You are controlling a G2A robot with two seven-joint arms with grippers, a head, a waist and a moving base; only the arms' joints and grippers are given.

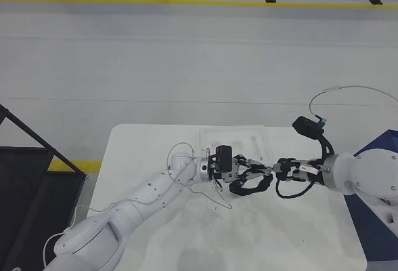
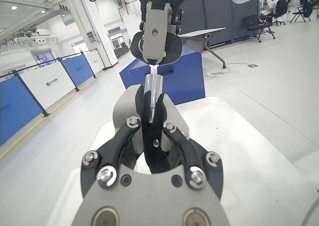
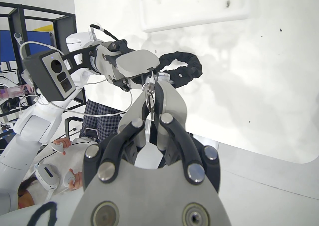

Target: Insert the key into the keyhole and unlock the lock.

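Note:
My left gripper (image 2: 149,98) is shut on the lock's black-sleeved body, above the middle of the white table (image 1: 307,230). The lock's chrome cylinder (image 2: 153,87) sticks out past its fingers. The lock's black cable loop (image 3: 185,65) curls out beside the left gripper (image 1: 239,169). Facing it from the other side, my right gripper (image 3: 152,88) is shut on the key (image 3: 150,101). The key's blade (image 2: 154,69) meets the end of the cylinder in line with it; how deep it sits is hidden. From above, the right gripper (image 1: 277,169) is nearly tip to tip with the left.
A white foam tray (image 1: 236,139) with shallow pockets lies on the table's far side behind the grippers. A blue cabinet (image 1: 388,146) stands off the right edge and a black frame (image 1: 9,169) off the left.

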